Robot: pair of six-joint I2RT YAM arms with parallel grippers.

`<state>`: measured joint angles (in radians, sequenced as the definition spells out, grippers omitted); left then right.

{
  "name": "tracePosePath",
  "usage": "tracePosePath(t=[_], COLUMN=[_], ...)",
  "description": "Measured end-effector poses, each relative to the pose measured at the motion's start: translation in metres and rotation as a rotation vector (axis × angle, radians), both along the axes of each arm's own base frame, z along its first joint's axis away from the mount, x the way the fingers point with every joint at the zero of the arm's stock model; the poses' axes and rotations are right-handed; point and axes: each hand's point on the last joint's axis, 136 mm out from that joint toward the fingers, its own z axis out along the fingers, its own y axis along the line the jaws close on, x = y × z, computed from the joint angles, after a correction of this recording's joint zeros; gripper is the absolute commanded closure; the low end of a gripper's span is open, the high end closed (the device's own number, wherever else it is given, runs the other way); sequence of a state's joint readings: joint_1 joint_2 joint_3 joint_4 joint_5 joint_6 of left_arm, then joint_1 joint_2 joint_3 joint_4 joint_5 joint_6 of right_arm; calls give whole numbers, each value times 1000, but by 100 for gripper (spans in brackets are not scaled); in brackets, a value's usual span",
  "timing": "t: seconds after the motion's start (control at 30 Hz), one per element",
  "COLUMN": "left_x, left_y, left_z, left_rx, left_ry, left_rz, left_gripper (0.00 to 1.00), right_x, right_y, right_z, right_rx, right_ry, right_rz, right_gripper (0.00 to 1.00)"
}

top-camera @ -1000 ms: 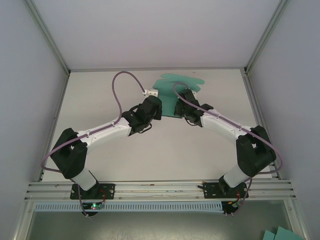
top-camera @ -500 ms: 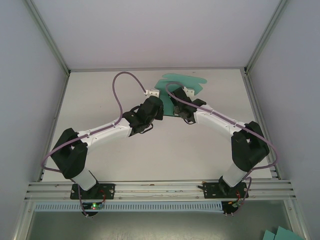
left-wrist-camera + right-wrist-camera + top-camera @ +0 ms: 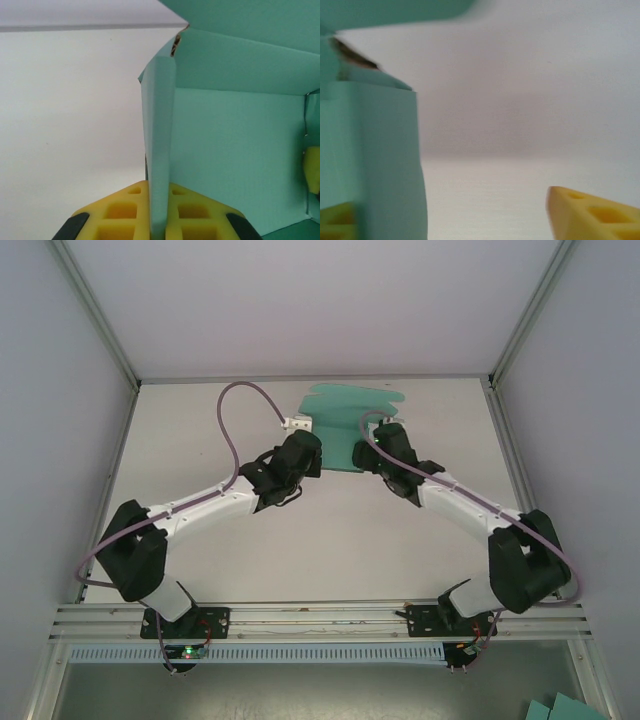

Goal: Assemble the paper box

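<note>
The paper box lies at the middle of the worktop's far edge, half folded. From above, a flat teal panel spreads toward the back wall, and the 2 wrists cover its near part. The left arm reaches in from the near left corner and the right arm from the near right corner. Their tips meet the card from either side, where the wrists hide both sets of fingertips.

From the left wrist, the left fingers are pressed together on 1 thin upright flap of the card, seen edge-on between the 2 yellow pads. To the right of that flap is the inside of the box: a back panel and a sloping panel above it, cut off by the frame's top edge. A small dark gap sits at the corner where they meet. A yellow scrap at the right edge is cut off, too little to name.

The right wrist's picture is blurred. The right fingers stand spread: 1 pad is plain at lower right, and the other, at lower left, is mostly behind a teal wall of the box. I cannot tell whether that pad touches the card.

2 teal sheets lie below the worktop's near right corner, cut off by the frame.
</note>
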<state>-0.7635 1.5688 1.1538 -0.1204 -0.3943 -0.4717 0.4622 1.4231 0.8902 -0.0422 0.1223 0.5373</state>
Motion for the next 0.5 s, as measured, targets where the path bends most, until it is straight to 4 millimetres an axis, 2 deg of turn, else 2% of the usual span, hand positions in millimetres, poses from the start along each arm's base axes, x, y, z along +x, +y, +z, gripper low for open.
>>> tracePosePath(t=[0.07, 0.23, 0.37, 0.5], left_x=[-1, -2, -3, -5], left_y=[1, -1, -2, 0], left_z=[5, 4, 2, -5], left_rx=[-8, -23, -26, -25], left_ry=[-7, 0, 8, 23], left_rz=[0, -6, -10, -8], left_gripper=[100, 100, 100, 100], right_x=[-1, -9, -17, -26], right_y=[9, 29, 28, 15], right_z=[14, 54, 71, 73], right_rx=[75, 209, 259, 271], right_ry=[-48, -152, -197, -198], right_rz=[54, 154, 164, 127], right_gripper=[3, 1, 2, 2])
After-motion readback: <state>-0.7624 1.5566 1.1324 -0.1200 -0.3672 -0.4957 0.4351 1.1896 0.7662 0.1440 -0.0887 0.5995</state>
